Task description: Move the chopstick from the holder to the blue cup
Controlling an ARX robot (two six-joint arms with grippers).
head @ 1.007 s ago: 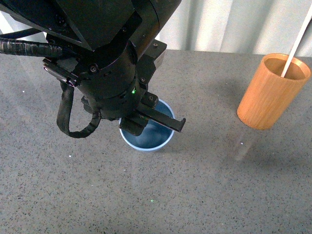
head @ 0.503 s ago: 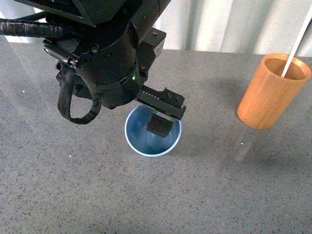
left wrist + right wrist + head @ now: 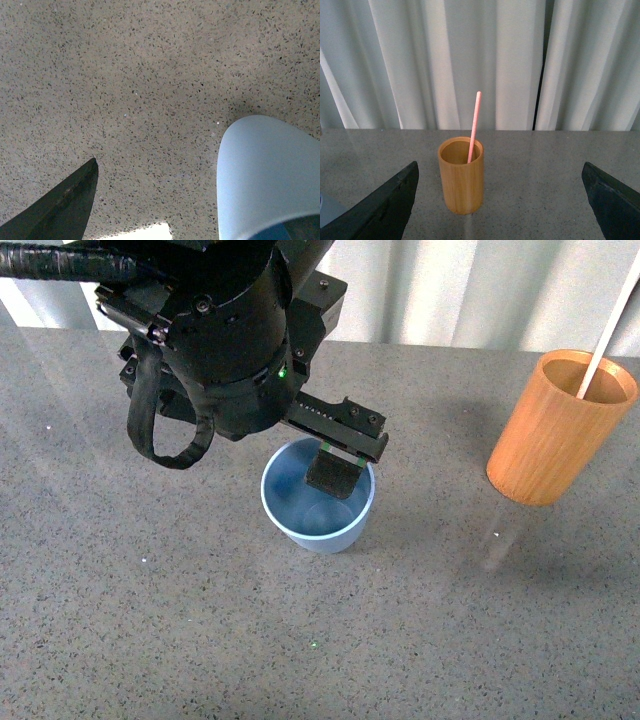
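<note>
From the front, the left gripper (image 3: pixel 335 472) hangs over the blue cup (image 3: pixel 318 515) mid-tabletop (image 3: pixel 150 640), one finger inside the rim. The holder (image 3: pixel 555 430) stands well apart, near the right edge. The chopstick (image 3: pixel 605 335) is in it, leaning slightly.

The left wrist view shows those jaws spread.

In the right wrist view, the right gripper (image 3: pixel 498 190) is wide apart and empty. The holder is straight ahead, so that arm looks nearer.

Chopstick (image 3: pixel 606 335) top cut off at pic edge; L arm (image 3: pixel 220 350) hides blue cup (image 3: pixel 318 538) far rim.
</note>
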